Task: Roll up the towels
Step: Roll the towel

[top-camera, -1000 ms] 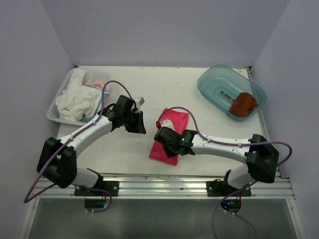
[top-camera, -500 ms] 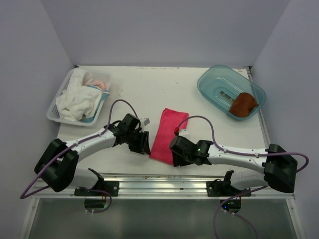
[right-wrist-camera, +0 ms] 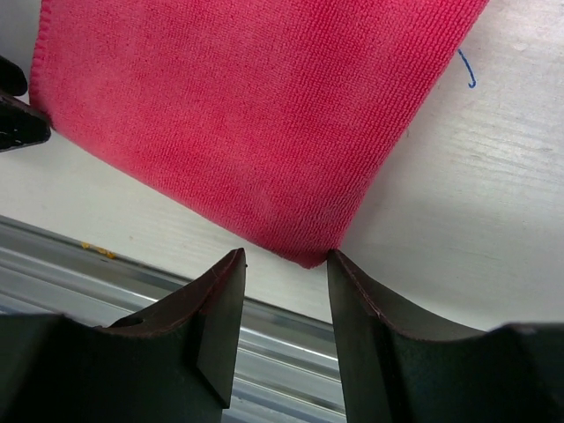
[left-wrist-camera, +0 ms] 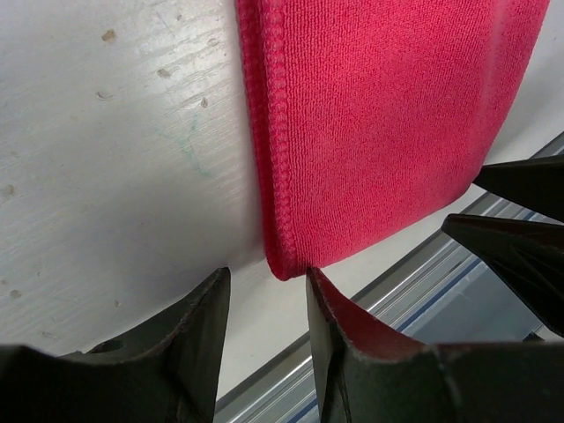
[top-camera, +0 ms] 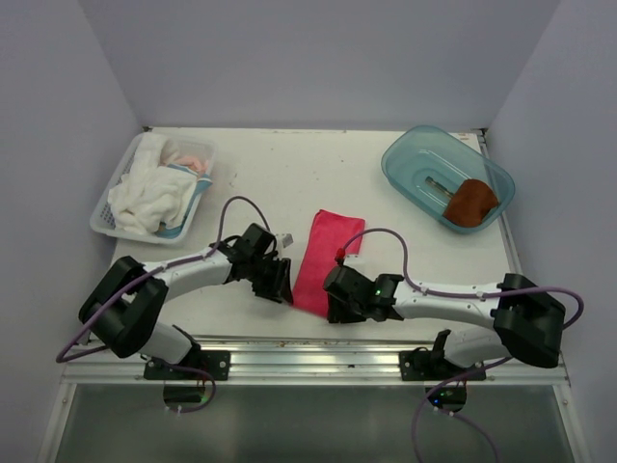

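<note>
Left pincer (top-camera: 274,281) (left-wrist-camera: 266,277): is standing spread and holding nothing. The near-left corner of the pink towel (top-camera: 326,253) (left-wrist-camera: 388,123) is lying right at the mouth of the gap, just beside the inner finger. Whether the two are touching cannot be told.
Right pincer (top-camera: 336,305) (right-wrist-camera: 285,256): is also standing spread and gripping nothing. The towel's (right-wrist-camera: 247,115) near-right corner is pointing into the gap between its fingers.
Pink towel: is lying flat as a long folded strip on the surface (top-camera: 289,174) between the two pincers. It is running away from the arms and leaning right at its far end, with a stitched hem along its left side.
Brown towel (top-camera: 470,203): is sitting bunched in the blue tub (top-camera: 395,156) at the far right, well apart from both pincers.
Edges: the pink towel's near end is lying close to the metal rail (top-camera: 308,352) (left-wrist-camera: 423,291) (right-wrist-camera: 88,256) along the near edge of the surface. Both pincers are crowding that end, near each other.
Open room: bare surface is showing left of the hem. More is showing past the towel's far end, between the tub and the basket (top-camera: 104,220) of white cloths (top-camera: 145,193) at far left.
</note>
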### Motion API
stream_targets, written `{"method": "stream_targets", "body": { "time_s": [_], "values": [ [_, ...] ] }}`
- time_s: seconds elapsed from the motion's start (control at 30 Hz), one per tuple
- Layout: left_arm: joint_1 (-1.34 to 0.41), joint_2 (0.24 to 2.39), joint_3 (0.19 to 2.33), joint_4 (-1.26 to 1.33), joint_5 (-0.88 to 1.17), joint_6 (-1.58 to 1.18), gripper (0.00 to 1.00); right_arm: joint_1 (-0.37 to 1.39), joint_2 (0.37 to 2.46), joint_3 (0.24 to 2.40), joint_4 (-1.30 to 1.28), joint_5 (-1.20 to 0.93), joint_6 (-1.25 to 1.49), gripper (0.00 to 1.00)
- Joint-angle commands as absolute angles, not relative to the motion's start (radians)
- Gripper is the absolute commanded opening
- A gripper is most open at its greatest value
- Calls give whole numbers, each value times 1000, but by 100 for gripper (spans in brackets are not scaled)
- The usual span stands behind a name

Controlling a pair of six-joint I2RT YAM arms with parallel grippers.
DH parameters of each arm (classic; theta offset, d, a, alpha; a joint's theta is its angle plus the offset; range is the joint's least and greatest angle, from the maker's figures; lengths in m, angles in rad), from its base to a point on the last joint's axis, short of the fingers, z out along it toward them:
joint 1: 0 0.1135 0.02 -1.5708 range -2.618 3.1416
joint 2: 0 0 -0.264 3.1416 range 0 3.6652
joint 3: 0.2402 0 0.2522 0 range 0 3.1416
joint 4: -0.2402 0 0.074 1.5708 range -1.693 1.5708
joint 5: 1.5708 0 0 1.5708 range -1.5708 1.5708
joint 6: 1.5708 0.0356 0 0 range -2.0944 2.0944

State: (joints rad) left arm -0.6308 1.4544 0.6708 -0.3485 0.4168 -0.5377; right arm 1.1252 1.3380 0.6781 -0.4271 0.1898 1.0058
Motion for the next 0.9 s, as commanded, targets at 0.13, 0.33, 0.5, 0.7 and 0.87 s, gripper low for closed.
{"method": "stream_targets", "body": {
  "time_s": [0.13,0.33,0.5,0.7,0.87],
  "values": [
    [-663,1491,664,-265,448,-545,40,1129,1354,666,-399,215,1031,45],
    [-667,1505,653,-244,459,-551,36,1127,1353,660,-408,225,1037,45],
    [-673,1535,644,-232,477,-555,22,1127,1365,660,-416,241,1042,46],
    [-680,1532,632,-209,492,-572,11,1127,1359,650,-423,262,1042,47],
    [-684,1526,626,-193,502,-594,0,1127,1365,640,-419,265,1051,34]
  ]
}}
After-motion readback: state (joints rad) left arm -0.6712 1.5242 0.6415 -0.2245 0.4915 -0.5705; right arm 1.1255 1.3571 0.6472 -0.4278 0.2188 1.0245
